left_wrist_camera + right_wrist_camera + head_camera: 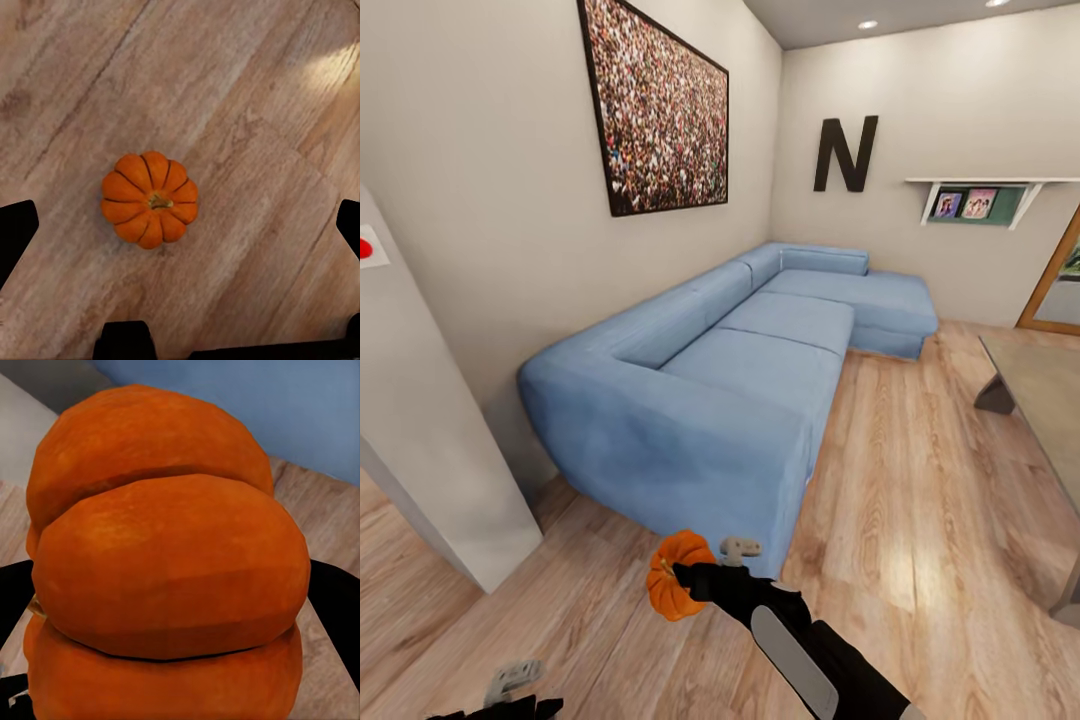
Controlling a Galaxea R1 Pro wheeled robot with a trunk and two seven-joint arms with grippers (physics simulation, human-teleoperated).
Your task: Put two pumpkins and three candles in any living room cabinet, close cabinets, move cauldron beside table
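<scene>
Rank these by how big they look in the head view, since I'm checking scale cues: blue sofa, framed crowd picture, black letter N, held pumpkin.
1. Blue sofa
2. Framed crowd picture
3. Held pumpkin and black letter N look about alike; the pumpkin is much nearer the camera, so I won't rank them.

Two orange pumpkins are counted: one held pumpkin [678, 588] at the right pincer [705, 572], and one floor pumpkin [149, 199] lying on the wooden boards. There is one blue sofa [730, 385], one framed picture [656, 105], one wall letter [846, 153] and one grey tabletop [1040, 385].
</scene>
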